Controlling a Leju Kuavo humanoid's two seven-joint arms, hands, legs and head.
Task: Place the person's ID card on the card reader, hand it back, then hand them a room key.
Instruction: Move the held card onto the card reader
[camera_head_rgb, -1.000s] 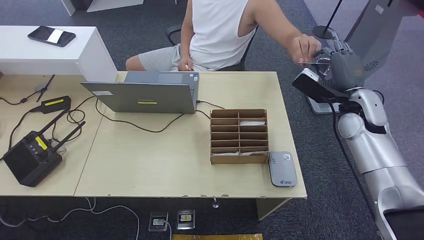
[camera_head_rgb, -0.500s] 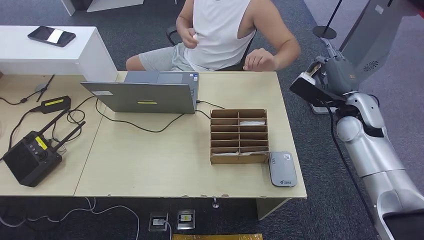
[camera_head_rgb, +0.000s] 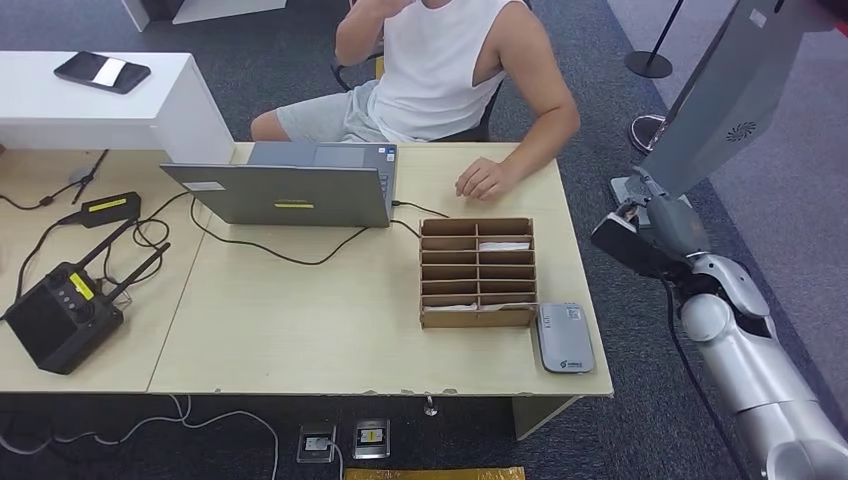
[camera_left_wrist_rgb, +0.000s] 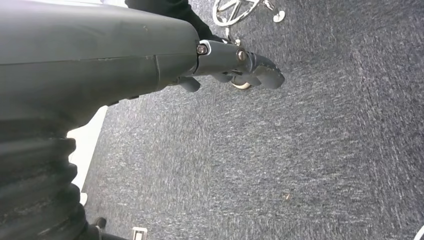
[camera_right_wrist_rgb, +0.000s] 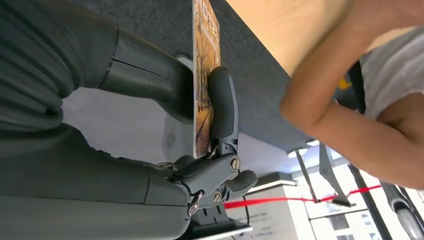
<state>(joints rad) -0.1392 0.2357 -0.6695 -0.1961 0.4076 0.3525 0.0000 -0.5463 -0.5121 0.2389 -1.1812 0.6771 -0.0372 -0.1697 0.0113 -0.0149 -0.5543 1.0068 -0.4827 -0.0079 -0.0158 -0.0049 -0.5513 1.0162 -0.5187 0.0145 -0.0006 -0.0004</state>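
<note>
My right hand (camera_head_rgb: 665, 228) hangs off the table's right edge, level with the cardboard organiser (camera_head_rgb: 478, 272). Close up, this hand (camera_right_wrist_rgb: 150, 125) pinches the ID card (camera_right_wrist_rgb: 205, 75), a thin card with a printed picture, between the thumb (camera_right_wrist_rgb: 223, 105) and the fingers. The grey card reader (camera_head_rgb: 565, 338) lies flat at the table's front right corner, next to the organiser, which has room key cards in its slots. My left hand (camera_left_wrist_rgb: 235, 62) hangs over grey carpet and holds nothing. The person (camera_head_rgb: 440, 70) sits behind the table, one hand (camera_head_rgb: 483, 181) resting on it.
An open grey laptop (camera_head_rgb: 290, 185) with its cable sits at the back of the table (camera_head_rgb: 300, 320). A black radio unit (camera_head_rgb: 62, 315) and a charger lie at the left. A grey panel on a stand (camera_head_rgb: 720, 90) rises just behind my right arm.
My right hand took the card from the person's raised hand, then dropped down and back beside the table. The person's arm came back to rest on the tabletop.
</note>
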